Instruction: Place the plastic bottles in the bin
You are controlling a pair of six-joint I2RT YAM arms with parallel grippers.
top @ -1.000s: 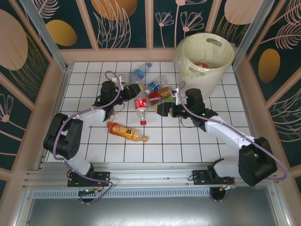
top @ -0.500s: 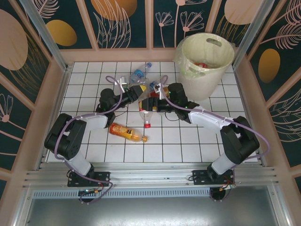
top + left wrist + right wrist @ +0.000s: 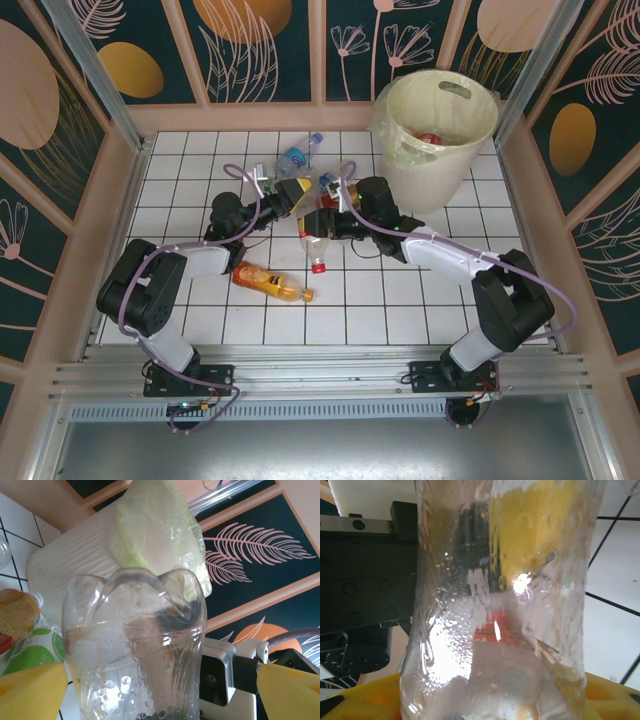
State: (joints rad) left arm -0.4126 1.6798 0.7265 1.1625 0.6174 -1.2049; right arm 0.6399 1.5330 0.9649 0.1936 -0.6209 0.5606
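Note:
A clear bottle (image 3: 313, 243) with a red label and red cap is held up between both arms above mid floor. My left gripper (image 3: 296, 196) is rolled on its side around the bottle's base end (image 3: 135, 640). One yellow finger (image 3: 30, 692) touches it and the other (image 3: 290, 690) stands apart, so this gripper is open. My right gripper (image 3: 326, 222) straddles the same bottle (image 3: 495, 630), its yellow fingers (image 3: 360, 700) tight against both sides. The cream bin (image 3: 455, 165) stands far right with a red-labelled bottle (image 3: 430, 138) inside.
An orange bottle (image 3: 268, 281) lies on the tiles nearer the bases. Several more bottles (image 3: 295, 158) cluster behind the grippers, one orange-red (image 3: 340, 196). In the left wrist view a green-labelled bottle (image 3: 22, 635) lies beside the bin's ribbed wall (image 3: 75, 555). Wooden walls (image 3: 120, 200) ring the floor.
My right arm moved a little left onto the clear bottle. The left gripper edged right, and the bottle shifted slightly right and nearer.

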